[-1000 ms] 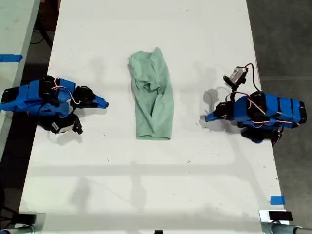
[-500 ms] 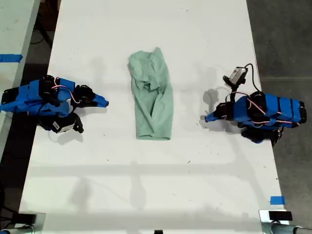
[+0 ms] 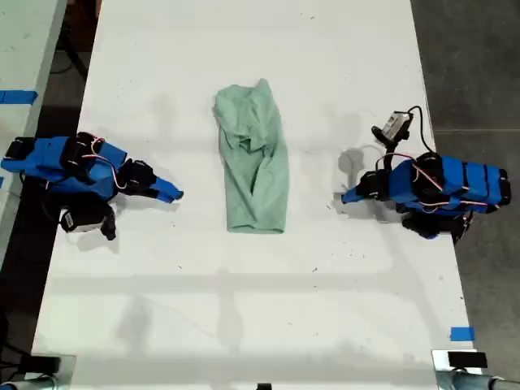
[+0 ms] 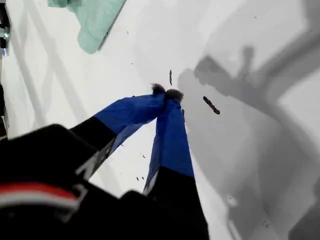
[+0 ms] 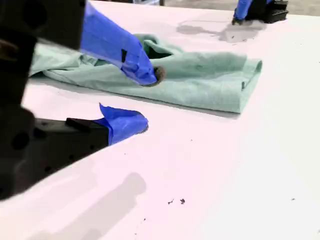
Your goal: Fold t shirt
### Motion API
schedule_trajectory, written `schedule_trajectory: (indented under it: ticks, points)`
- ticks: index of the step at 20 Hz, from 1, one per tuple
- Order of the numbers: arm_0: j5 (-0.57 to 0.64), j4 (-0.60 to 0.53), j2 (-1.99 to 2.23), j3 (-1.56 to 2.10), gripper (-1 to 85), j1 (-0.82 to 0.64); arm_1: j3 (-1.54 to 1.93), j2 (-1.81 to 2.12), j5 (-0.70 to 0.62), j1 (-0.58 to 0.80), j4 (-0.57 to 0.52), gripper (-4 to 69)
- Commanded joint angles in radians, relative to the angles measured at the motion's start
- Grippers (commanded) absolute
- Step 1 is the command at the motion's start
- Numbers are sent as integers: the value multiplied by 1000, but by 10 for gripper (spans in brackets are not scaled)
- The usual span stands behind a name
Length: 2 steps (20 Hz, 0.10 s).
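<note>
Now my second gripper (image 5: 148,100), jaws apart, has edged toward the t shirt (image 3: 254,162); my first gripper (image 4: 166,93) sits together; a grasp looks imminent.

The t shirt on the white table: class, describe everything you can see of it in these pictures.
The t shirt is pale mint-green soft fabric, wrinkled and already folded into a narrow strip, longer than wide. It lies flat mid-table on the white table, bunched at its far end, with a straight near edge. Nothing touches it; both grippers sit apart on either side.
</note>
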Motion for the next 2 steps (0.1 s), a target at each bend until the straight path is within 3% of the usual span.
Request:
schedule_trajectory:
  ticks: [1, 2]
  points:
    - [-2, 5, 3, 18, 112, 48, 69, 23, -11, 15, -2, -4]
    - [-2, 5, 3, 18, 112, 55, 69, 23, -12, 18, -2, -4]
